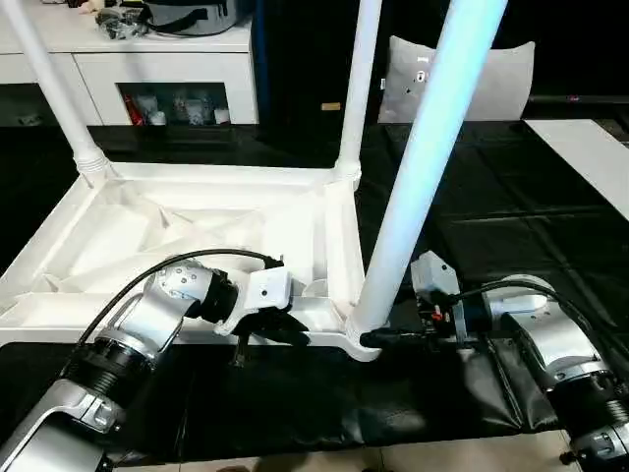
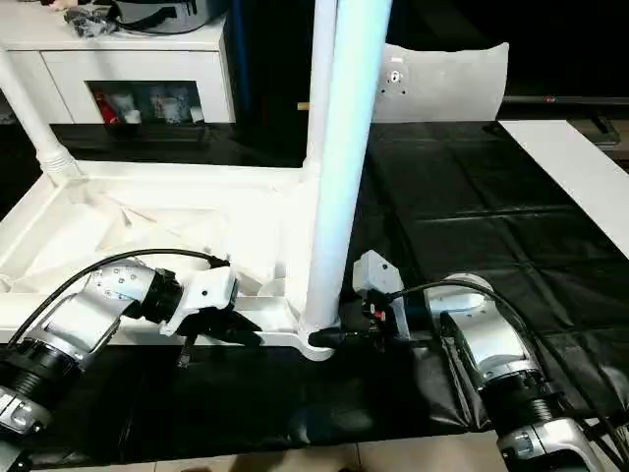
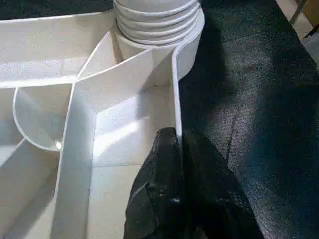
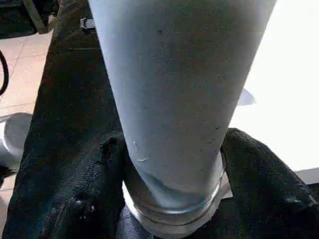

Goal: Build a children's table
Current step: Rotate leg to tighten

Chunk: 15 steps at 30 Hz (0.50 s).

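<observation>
Ribbed white tabletop [image 1: 187,231], smooth tube leg [image 1: 423,167].
Left gripper [image 3: 178,144] pinches the thin rim; right gripper [image 4: 172,164] brackets the leg's flared base.

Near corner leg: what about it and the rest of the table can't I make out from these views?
- Near leg: its top, cut off by the head views' upper edge.
- Its socket seating: in the right wrist view, right gripper fingers flank the base.
- Tabletop: near-left corner, cut off by the head views' left edge.
- Fourth leg: not discernible.

view: right wrist | leg [image 4: 174,99] upright, close; black fingers [image 4: 75,199] either side of its ribbed base
</observation>
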Motion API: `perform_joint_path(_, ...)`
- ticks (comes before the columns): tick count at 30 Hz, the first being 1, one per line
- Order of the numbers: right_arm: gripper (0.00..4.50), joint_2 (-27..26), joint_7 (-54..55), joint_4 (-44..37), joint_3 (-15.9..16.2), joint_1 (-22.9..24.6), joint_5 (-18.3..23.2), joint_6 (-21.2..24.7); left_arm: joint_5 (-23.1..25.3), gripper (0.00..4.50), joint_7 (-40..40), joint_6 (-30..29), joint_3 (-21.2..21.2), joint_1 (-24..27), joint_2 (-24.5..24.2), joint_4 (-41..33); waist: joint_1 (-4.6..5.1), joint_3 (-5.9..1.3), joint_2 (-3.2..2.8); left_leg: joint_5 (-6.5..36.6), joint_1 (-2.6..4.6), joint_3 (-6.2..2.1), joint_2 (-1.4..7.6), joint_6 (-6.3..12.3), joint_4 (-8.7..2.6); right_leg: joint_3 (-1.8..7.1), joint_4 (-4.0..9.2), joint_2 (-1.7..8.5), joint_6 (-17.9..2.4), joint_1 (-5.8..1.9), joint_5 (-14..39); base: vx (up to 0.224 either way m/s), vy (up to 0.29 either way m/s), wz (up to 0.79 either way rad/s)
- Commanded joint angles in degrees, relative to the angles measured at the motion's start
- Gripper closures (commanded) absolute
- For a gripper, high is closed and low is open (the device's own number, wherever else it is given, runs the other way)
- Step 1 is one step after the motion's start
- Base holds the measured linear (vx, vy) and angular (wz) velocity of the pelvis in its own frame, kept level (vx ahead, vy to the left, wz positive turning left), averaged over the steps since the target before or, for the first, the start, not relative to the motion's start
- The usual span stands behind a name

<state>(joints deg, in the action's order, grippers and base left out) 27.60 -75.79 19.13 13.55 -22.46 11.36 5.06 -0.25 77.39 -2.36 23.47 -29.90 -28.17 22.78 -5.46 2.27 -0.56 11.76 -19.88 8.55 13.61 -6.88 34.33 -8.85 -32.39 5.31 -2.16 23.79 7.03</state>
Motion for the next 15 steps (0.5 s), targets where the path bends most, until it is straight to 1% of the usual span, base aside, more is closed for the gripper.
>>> perform_joint_path(1, 1.86, 0.3, -1.2, 0.1, 0.8, 0.1, -0.3, 0.4, 1.2, 4.50, 2.0, 1.0, 2.2, -0.4, 0.1, -0.1, 0.24, -3.76, 0.78, 9.3, -0.23, 1.34, -0.42, 4.45, -3.96, 2.87, 3.74, 2.72, -4.7, -3.82, 24.8, 0.000, 0.000, 0.00)
perform_joint_path(4, 1.89, 0.3, -1.1, -0.1, 1.1, 0.5, -0.3, 0.6, 1.3, 4.50, 1.7, 1.0, 2.1, -0.3, 0.1, 0.0, 0.25, -3.77, 0.78, 9.3, -0.21, 1.30, -0.35, 4.40, -3.99, 2.90, 3.65, 2.71, -4.8, -3.80, 24.4, 0.000, 0.000, 0.00)
perform_joint_path(5, 1.89, 0.1, -0.8, -0.7, 1.3, 1.1, -0.1, 1.3, 1.2, 4.50, 1.3, 0.5, 2.0, 0.0, 0.2, -0.3, 0.26, -3.81, 0.68, 9.4, -0.18, 1.31, -0.38, 4.37, -3.97, 2.88, 3.71, 2.69, -4.9, -3.82, 24.3, 0.000, 0.000, 0.00)
perform_joint_path(6, 1.89, 0.1, -0.7, -0.8, 1.3, 1.2, -0.1, 1.5, 1.1, 4.50, 1.2, 0.4, 1.9, 0.0, 0.2, -0.4, 0.21, -3.81, 0.45, 9.3, -0.19, 1.29, -0.40, 4.35, -3.97, 2.89, 3.67, 2.66, -4.9, -3.85, 24.1, 0.000, 0.000, 0.00)
perform_joint_path(8, 1.89, -0.4, 0.0, -1.6, 1.3, 1.8, 0.3, 2.7, 1.0, 4.50, 0.1, -0.8, 1.5, 0.3, 0.6, -0.9, 0.21, -3.80, 0.57, 9.6, -0.12, 1.29, -0.35, 4.27, -4.00, 2.90, 3.70, 2.70, -5.0, -3.82, 24.1, 0.000, 0.000, 0.00)
perform_joint_path(9, 1.89, -2.1, 3.5, -3.3, 0.9, 3.0, 1.0, 6.6, -0.1, 4.50, -4.2, -6.0, -0.4, 0.7, 2.6, -2.7, 0.35, -3.76, 0.38, 9.7, -0.14, 1.33, -0.30, 3.99, -4.04, 2.93, 3.65, 2.58, -5.1, -3.89, 23.8, 0.000, 0.000, 0.00)
perform_joint_path(10, 1.89, -2.7, 4.8, -3.8, 0.8, 3.3, 1.1, 7.9, -0.7, 4.50, -5.6, -7.8, -1.2, 0.8, 3.4, -3.3, 0.28, -3.65, 0.39, 9.7, -0.01, 1.27, -0.16, 3.77, -4.15, 2.99, 3.64, 2.68, -5.4, -3.85, 23.7, 0.000, 0.000, 0.00)
perform_joint_path(11, 1.89, -3.1, 5.6, -3.9, 0.7, 3.3, 1.0, 8.3, -0.8, 4.50, -6.3, -8.6, -1.4, 0.8, 3.8, -3.6, 0.41, -3.30, 0.47, 11.4, 0.12, 1.31, -0.36, 3.58, -4.19, 2.72, 4.16, 2.66, -4.8, -3.70, 26.3, 0.000, 0.000, 0.00)
perform_joint_path(12, 1.89, -3.4, 6.2, -3.9, 0.6, 3.3, 0.9, 8.6, -0.8, 4.50, -6.8, -9.2, -1.6, 0.8, 4.0, -3.8, 0.73, -3.00, 0.53, 14.3, 0.49, 1.34, -0.75, 3.09, -4.08, 2.22, 4.95, 2.57, -3.0, -3.54, 31.2, 0.000, 0.000, 0.00)
perform_joint_path(13, 1.89, -4.2, 8.0, -3.8, 0.4, 3.3, 0.7, 9.6, -0.7, 4.50, -8.2, -10.4, -2.0, 0.8, 4.6, -4.3, 0.95, -2.79, 0.51, 15.7, 0.72, 1.28, -0.90, 2.80, -4.00, 1.92, 5.42, 2.59, -2.0, -3.40, 33.7, 0.000, 0.000, 0.00)
perform_joint_path(14, 1.90, -9.0, 17.7, -1.8, -0.9, 2.1, -1.3, 12.0, -0.6, 4.50, -15.5, -15.6, -4.1, 0.9, 8.3, -6.2, 1.79, -2.62, 0.36, 18.6, 1.36, 1.16, -1.37, 2.08, -3.43, 0.79, 6.78, 2.45, 1.1, -3.07, 38.7, 0.000, 0.000, 0.00)
perform_joint_path(15, 1.90, -9.0, 17.7, -1.8, -0.9, 2.1, -1.3, 12.0, -0.6, 4.50, -15.5, -15.6, -4.1, 0.9, 8.3, -6.2, 1.79, -2.62, 0.36, 18.6, 1.36, 1.16, -1.37, 2.08, -3.43, 0.79, 6.78, 2.45, 1.1, -3.07, 38.7, 0.000, 0.000, 0.00)
